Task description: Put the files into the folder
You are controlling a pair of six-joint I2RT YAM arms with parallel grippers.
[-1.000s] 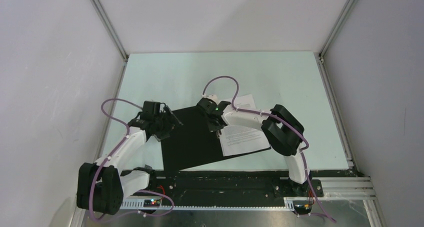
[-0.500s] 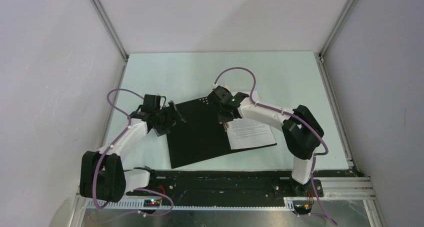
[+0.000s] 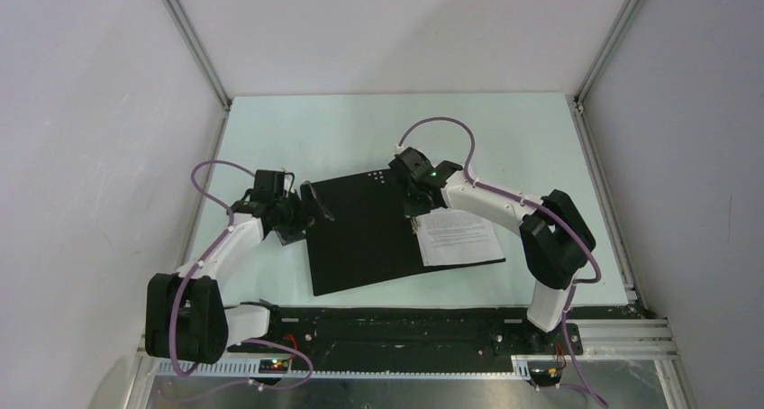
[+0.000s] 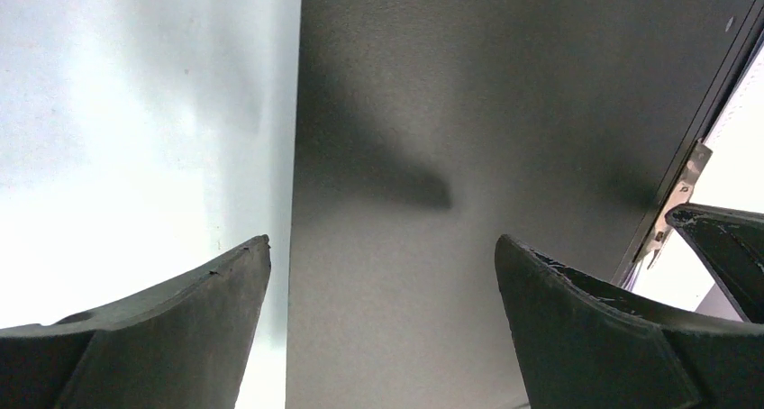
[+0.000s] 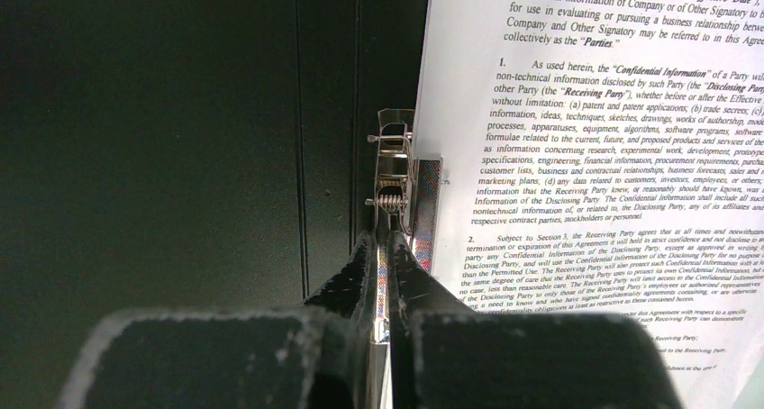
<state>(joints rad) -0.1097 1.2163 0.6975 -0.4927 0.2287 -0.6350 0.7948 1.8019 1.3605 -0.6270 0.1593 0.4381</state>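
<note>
The folder (image 3: 360,238) lies open on the table, black inside up. A printed sheet of the files (image 3: 459,238) rests on its right half, under a metal clip (image 5: 396,175) at the spine. My right gripper (image 5: 380,242) is shut on the thin metal lever of that clip; from above, the right gripper (image 3: 416,218) sits at the sheet's left edge. My left gripper (image 4: 383,251) is open and hovers over the folder's left edge (image 4: 297,157) with nothing between its fingers. The top view has the left gripper (image 3: 315,202) at the folder's upper left corner.
The pale green table (image 3: 504,139) is walled by white panels with metal rails on three sides. A black base strip (image 3: 405,328) with cabling runs along the near edge. White dots (image 3: 377,178) mark the folder's far edge.
The folder and sheet have slid to the right and away with my right gripper. My left gripper has opened wider and stayed near the folder's left edge.
</note>
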